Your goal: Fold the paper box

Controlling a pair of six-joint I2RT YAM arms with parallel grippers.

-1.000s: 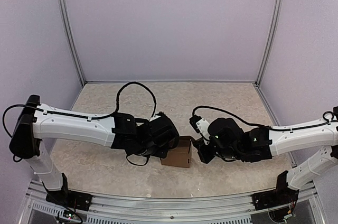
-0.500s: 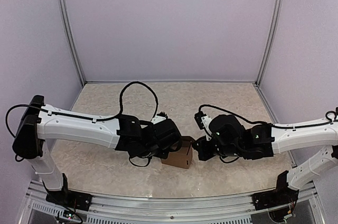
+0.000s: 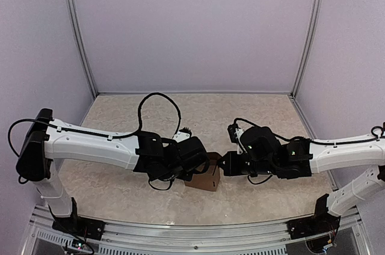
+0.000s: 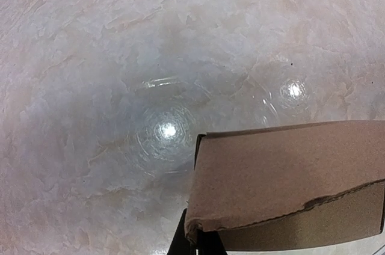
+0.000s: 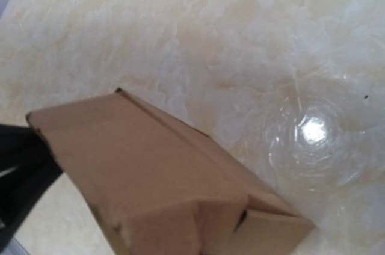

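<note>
The paper box (image 3: 205, 178) is a small brown cardboard cube standing on the marbled table (image 3: 252, 116) between my two arms. My left gripper (image 3: 196, 168) is shut, its dark tips pressed against the box's left side. In the left wrist view the box (image 4: 283, 174) fills the lower right, and the shut left gripper (image 4: 195, 244) sits just under its near corner. My right gripper (image 3: 223, 163) meets the box's upper right edge. In the right wrist view the box (image 5: 156, 177) sits beside that gripper's own fingers, and a folded flap seam shows on the near face.
Purple walls with metal corner posts (image 3: 81, 38) (image 3: 307, 32) enclose the table. An aluminium rail (image 3: 192, 231) runs along the near edge by the arm bases. A black cable (image 3: 159, 101) loops above the left arm.
Both wrists have stayed close to the box. The right gripper is still at the box's upper right edge. The box has shifted slightly.
</note>
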